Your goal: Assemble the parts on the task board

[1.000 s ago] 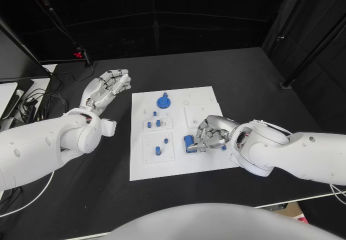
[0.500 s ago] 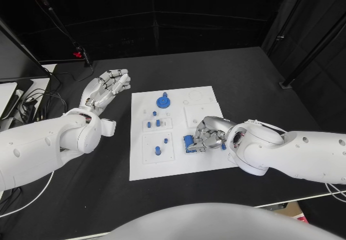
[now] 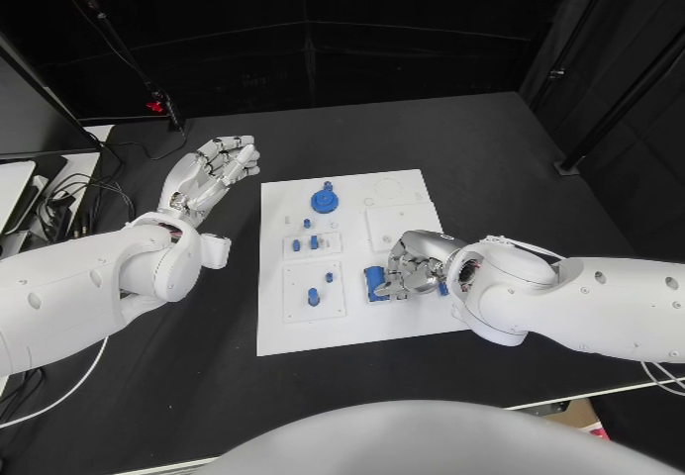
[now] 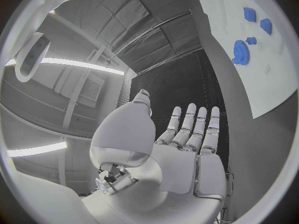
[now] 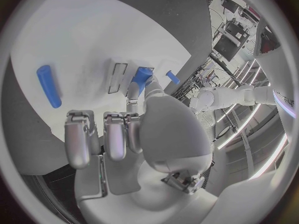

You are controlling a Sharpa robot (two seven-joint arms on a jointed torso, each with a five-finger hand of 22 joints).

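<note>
Task board, a white plate, lies in the middle of the black surface, between the two arms. Near its far edge sits a blue gear; nearer the middle stand some small blue pegs, and another pair of blue pieces stands in a square plate on the near left part of the board. At the near right part lies a blue block, just beside the right hand and partly covered by it.

Left of the surface, cables trail off the edge, well apart from the board.

In the right wrist view, a blue cylinder lies loose on the board, apart from the fingers, and the thumb tip meets another blue part standing at a slot; whether that part is truly gripped I cannot tell. The fingers are curled in over the board.

The left hand rests off the board's far left corner with its fingers straight and together, holding nothing; its wrist view shows the flat palm and the gear beyond.
</note>
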